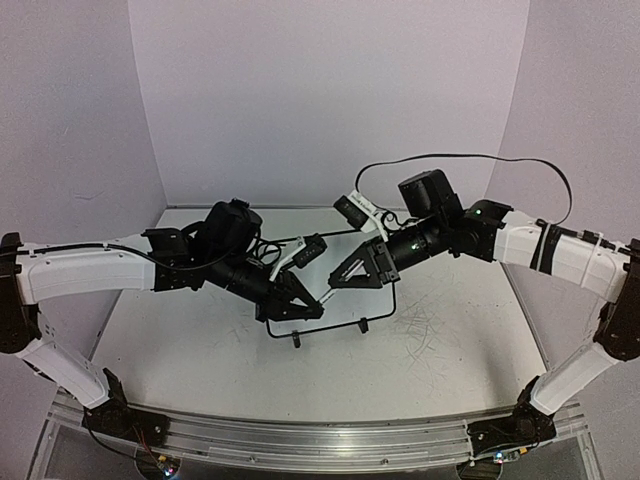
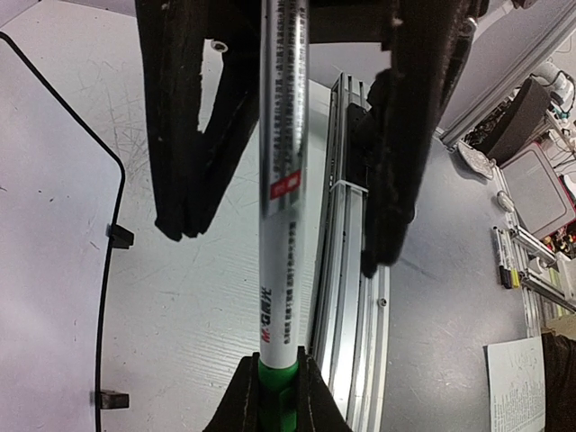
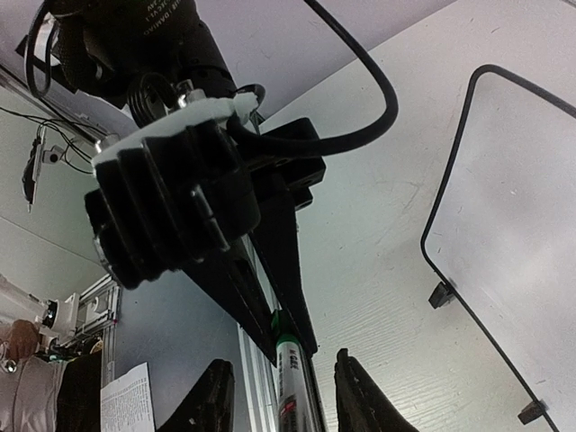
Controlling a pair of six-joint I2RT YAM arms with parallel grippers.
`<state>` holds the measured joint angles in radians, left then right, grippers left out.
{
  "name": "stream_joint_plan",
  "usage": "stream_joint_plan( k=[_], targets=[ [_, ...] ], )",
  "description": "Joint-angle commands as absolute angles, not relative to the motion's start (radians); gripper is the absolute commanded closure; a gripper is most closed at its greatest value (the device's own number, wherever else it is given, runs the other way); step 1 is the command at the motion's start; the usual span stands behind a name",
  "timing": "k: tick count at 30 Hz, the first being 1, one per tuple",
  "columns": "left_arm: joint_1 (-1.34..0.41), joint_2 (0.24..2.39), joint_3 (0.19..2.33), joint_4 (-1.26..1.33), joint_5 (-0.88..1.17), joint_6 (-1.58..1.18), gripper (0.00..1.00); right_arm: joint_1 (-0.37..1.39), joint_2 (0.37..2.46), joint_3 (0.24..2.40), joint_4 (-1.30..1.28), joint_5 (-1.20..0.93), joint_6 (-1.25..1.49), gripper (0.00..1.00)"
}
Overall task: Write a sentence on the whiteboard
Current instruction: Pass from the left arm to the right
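Observation:
A white marker (image 2: 283, 135) with a green end hangs between both grippers, above the whiteboard (image 1: 355, 305). My left gripper (image 2: 273, 364) is shut on the marker's green end. My right gripper (image 3: 283, 378) is open, its fingers (image 3: 216, 396) on either side of the marker's barrel (image 3: 290, 360) without touching it. In the top view the left gripper (image 1: 312, 308) and right gripper (image 1: 340, 277) meet tip to tip over the board. The board's face shows blank in the left wrist view (image 2: 54, 225) and the right wrist view (image 3: 522, 225). No green sentence is visible.
The board's two black feet (image 1: 297, 340) point toward the near edge. Faint grey scribble marks (image 1: 420, 325) lie on the tabletop to its right. An aluminium rail (image 1: 300, 430) runs along the near edge. A black cable (image 1: 460, 158) arcs behind the right arm.

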<state>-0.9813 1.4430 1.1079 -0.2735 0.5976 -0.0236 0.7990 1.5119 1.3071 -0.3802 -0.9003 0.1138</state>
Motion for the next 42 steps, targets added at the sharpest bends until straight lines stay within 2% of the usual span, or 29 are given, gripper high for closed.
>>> stream_joint_plan(
  k=[1, 6, 16, 22, 28, 31, 37, 42],
  targets=[
    [-0.982, 1.448, 1.167, -0.299, 0.633, -0.002, 1.0, 0.799, 1.54, 1.359, -0.396, -0.95, 0.061, 0.64],
    [-0.982, 1.453, 1.171, -0.32, 0.644, -0.002, 1.0, 0.8, 1.571, 1.366, -0.41, -0.99, 0.043, 0.71],
    [-0.982, 1.48, 1.193, -0.4, 0.674, 0.055, 1.0, 0.801, 1.62, 1.407, -0.522, -1.056, -0.068, 0.74],
    [-0.982, 1.485, 1.204, -0.423, 0.679, 0.073, 1.0, 0.808, 1.644, 1.413, -0.55, -1.085, -0.094, 0.85],
    [-0.982, 1.479, 1.2, -0.426, 0.671, 0.078, 1.0, 0.812, 1.657, 1.416, -0.57, -1.091, -0.121, 1.0],
    [-0.982, 1.478, 1.199, -0.43, 0.656, 0.074, 1.0, 0.812, 1.656, 1.414, -0.574, -1.093, -0.133, 1.0],
    [-0.983, 1.458, 1.183, -0.431, 0.631, 0.062, 0.81, 0.811, 1.646, 1.405, -0.572, -1.073, -0.142, 1.0],
    [-0.982, 1.447, 1.167, -0.431, 0.625, 0.058, 0.8, 0.811, 1.631, 1.401, -0.572, -1.063, -0.143, 1.0]
  ],
)
